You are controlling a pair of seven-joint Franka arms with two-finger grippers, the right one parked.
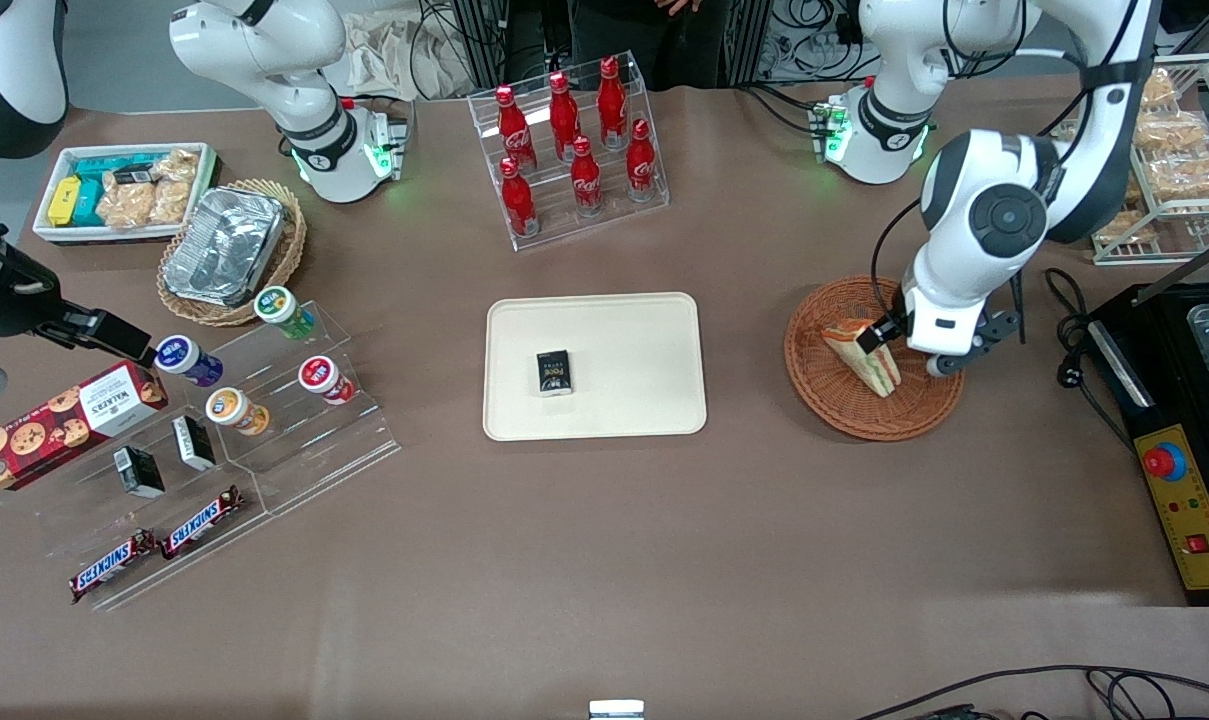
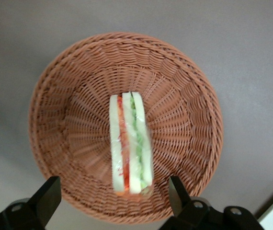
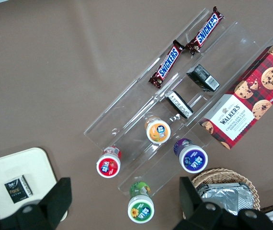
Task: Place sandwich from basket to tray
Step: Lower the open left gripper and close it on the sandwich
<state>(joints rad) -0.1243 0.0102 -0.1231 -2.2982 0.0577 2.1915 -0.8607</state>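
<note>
Gripper (image 2: 112,201) hovers over basket (image 2: 55,143), fingers spread wide. Sandwich (image 2: 130,146) lies in basket between them, untouched

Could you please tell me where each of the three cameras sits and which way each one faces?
Front view: high above the table, facing both arms.
Left wrist view: on the working arm, looking down at the triangular white-bread sandwich in the round reddish-brown wicker basket; the open gripper straddles it.
Right wrist view: on the parked arm, over snack shelves.
Shared: the cream rectangular tray with its small black box.
</note>
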